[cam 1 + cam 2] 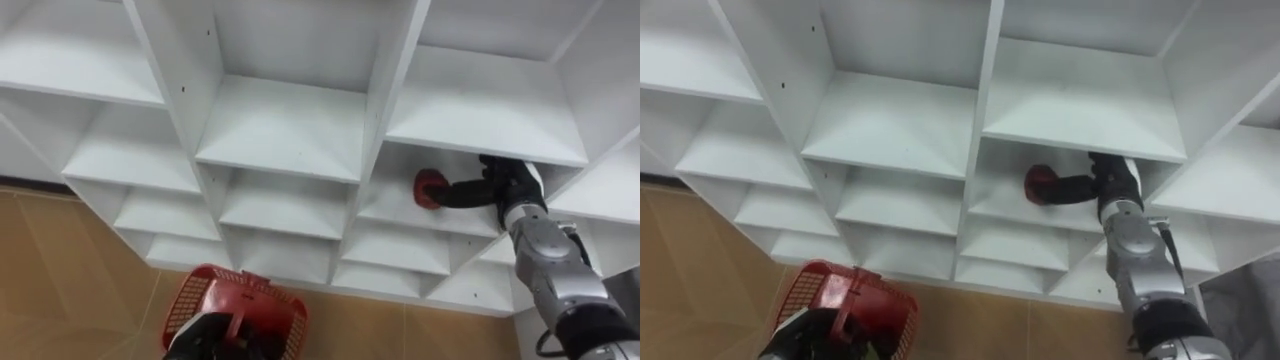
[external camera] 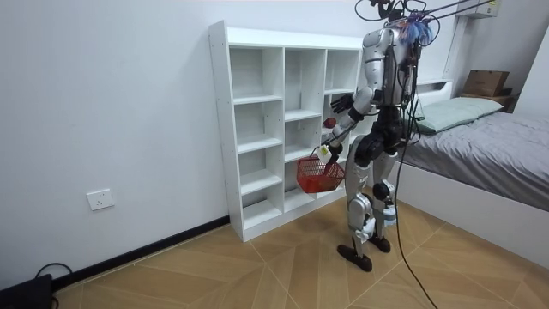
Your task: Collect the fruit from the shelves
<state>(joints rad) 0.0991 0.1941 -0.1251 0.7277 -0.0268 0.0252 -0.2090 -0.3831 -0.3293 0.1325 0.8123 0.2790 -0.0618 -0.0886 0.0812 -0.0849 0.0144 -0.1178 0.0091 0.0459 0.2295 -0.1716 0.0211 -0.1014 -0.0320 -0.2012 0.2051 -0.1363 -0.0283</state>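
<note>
white closet; one red fruit, one basket.

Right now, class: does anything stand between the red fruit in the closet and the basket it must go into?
Nothing visible does. The right hand is at the red fruit in its open-fronted compartment; the red basket hangs from the left hand, lower and to the left, in front of the closet.

Small round red fruit up in the white open-shelved wooden closet!
It sits on a shelf in the second column from the right; the red plastic mesh basket hangs tilted below, off the floor.
</note>
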